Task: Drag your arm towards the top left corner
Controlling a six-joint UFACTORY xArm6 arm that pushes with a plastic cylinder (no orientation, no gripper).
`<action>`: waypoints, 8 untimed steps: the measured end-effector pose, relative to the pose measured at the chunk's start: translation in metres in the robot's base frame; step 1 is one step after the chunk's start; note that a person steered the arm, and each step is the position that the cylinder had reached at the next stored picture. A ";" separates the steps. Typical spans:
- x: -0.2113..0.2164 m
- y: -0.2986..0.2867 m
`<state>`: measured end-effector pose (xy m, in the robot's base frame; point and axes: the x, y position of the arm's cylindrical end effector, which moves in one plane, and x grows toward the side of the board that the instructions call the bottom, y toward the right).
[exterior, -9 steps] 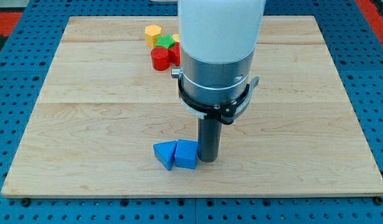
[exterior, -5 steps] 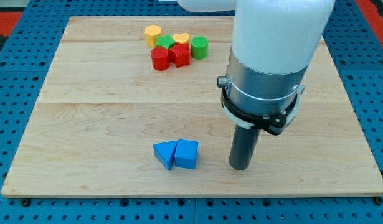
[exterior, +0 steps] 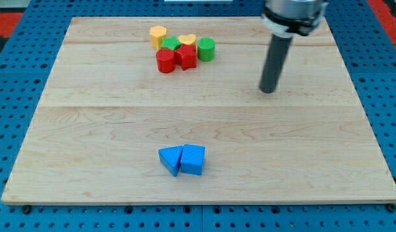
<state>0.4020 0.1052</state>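
Observation:
My tip (exterior: 268,91) rests on the wooden board (exterior: 88,116) in its upper right part, touching no block. It is to the right of a cluster near the view's top: a yellow block (exterior: 158,35), a yellow heart block (exterior: 188,40), a green block (exterior: 170,44), a green cylinder (exterior: 207,48), a red cylinder (exterior: 165,60) and a red block (exterior: 185,57). The green cylinder is the nearest block to the tip. Two blue blocks lie together near the view's bottom: a blue triangle (exterior: 170,160) and a blue block (exterior: 192,159).
The board lies on a blue pegboard surface (exterior: 17,96) that shows on all sides. A red strip (exterior: 4,19) shows at the view's top left.
My tip moved from beside the blue blocks rightward, then up toward the view's top right. No block has moved.

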 end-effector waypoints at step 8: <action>-0.080 -0.311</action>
